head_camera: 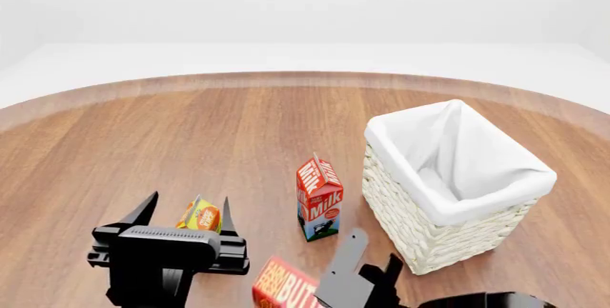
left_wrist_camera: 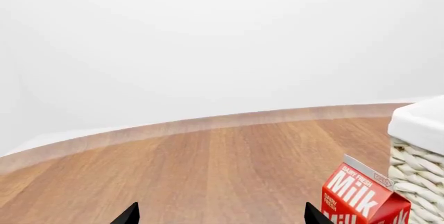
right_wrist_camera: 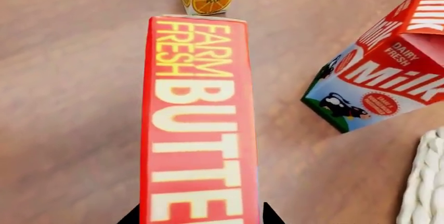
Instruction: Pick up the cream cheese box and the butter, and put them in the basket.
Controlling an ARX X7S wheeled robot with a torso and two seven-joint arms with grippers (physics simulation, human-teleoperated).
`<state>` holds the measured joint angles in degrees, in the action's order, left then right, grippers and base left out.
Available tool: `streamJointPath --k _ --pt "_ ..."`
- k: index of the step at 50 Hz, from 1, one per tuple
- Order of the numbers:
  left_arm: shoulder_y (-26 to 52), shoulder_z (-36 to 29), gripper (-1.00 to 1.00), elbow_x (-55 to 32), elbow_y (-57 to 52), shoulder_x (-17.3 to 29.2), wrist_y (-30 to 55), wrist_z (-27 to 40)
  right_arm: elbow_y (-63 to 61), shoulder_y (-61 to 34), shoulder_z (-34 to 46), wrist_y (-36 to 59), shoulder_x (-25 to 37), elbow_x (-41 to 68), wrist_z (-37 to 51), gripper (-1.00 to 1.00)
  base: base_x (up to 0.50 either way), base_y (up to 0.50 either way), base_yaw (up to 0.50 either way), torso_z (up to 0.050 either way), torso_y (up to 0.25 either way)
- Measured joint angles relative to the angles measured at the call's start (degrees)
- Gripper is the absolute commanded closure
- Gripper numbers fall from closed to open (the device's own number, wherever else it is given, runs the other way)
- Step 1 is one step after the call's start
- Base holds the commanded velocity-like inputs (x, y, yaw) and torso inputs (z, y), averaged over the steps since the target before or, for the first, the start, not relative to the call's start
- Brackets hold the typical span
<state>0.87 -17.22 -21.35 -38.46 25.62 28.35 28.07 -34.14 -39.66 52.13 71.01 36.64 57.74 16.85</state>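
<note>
The butter (right_wrist_camera: 197,120), an orange-red box with yellow lettering, lies lengthwise between the jaws of my right gripper (right_wrist_camera: 201,216); both black fingertips press against its sides. In the head view the butter (head_camera: 284,286) shows at the bottom edge, tilted, left of the right arm. The basket (head_camera: 496,152), cream wicker with a white liner, stands at the right. My left gripper (head_camera: 186,208) is open at the lower left, nothing held; in its wrist view the left gripper (left_wrist_camera: 222,216) spans bare wood. The cream cheese box is out of view.
A red-and-white milk carton (head_camera: 319,197) stands just left of the basket. A small yellow-orange juice carton (head_camera: 201,216) sits beyond the left gripper's fingers. The round wooden table's rim (head_camera: 286,78) curves across the back.
</note>
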Motion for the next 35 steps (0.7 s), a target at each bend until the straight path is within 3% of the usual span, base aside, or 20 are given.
streamJointPath --k 35 --pt "0.28 -0.38 -1.00 -0.26 0.27 0.23 -0.20 0.31 2.67 -9.02 -14.16 8.74 -1.43 19.11 12.56 1.00 0.00 0.00 0.00 0.001 0.001"
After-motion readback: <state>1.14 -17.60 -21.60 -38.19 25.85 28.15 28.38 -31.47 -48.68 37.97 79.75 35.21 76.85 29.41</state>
